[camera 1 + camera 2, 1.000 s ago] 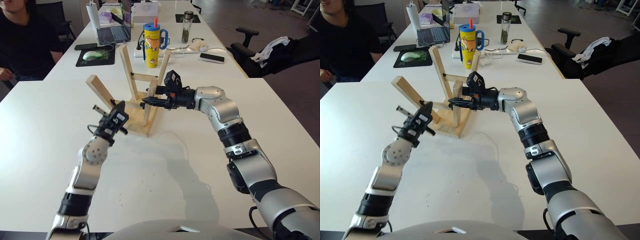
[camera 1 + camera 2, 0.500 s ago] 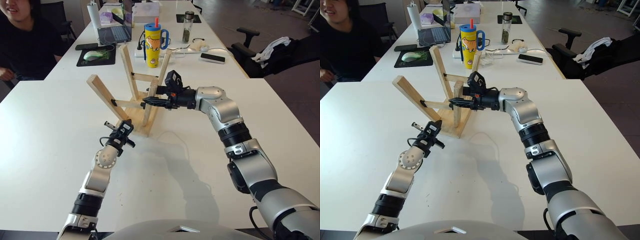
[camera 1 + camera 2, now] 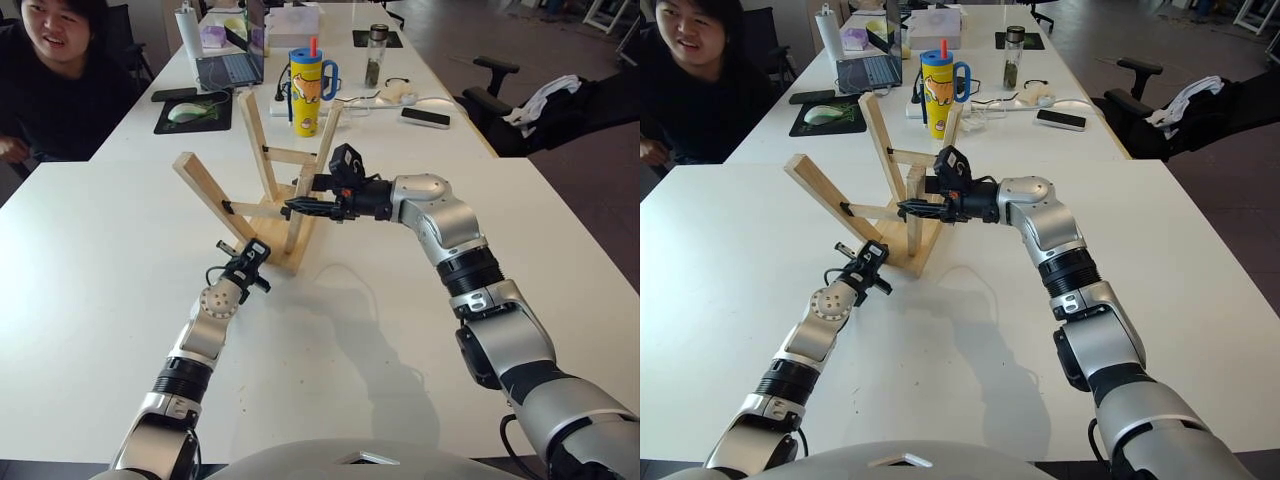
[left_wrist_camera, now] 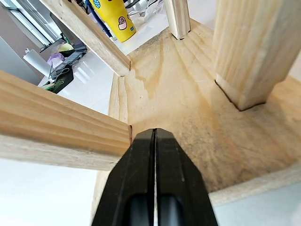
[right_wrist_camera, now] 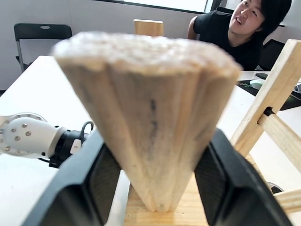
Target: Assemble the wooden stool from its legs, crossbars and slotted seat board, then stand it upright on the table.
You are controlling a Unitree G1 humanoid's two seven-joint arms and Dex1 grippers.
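Stool (image 3: 288, 155) inverted on counter (image 3: 400, 320), seat board (image 4: 174, 103) down. Right end effector (image 3: 297, 206) pinching one leg (image 3: 293, 234). Left end effector (image 4: 155, 150) pressed together, board directly ahead. Probably righting next — hold leg firmly, tip slowly so the joints stay seated.

Stool leg (image 5: 150, 108) blurring close to lens. Left of centre, left gripper (image 3: 257, 252) covering seat board (image 3: 290, 262) near edge; contact unclear.

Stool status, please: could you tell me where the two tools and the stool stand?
Right tool shut on stool leg. Left tool shut, tip at seat board. Stool inverted, legs up. Yellow cup behind, apart.
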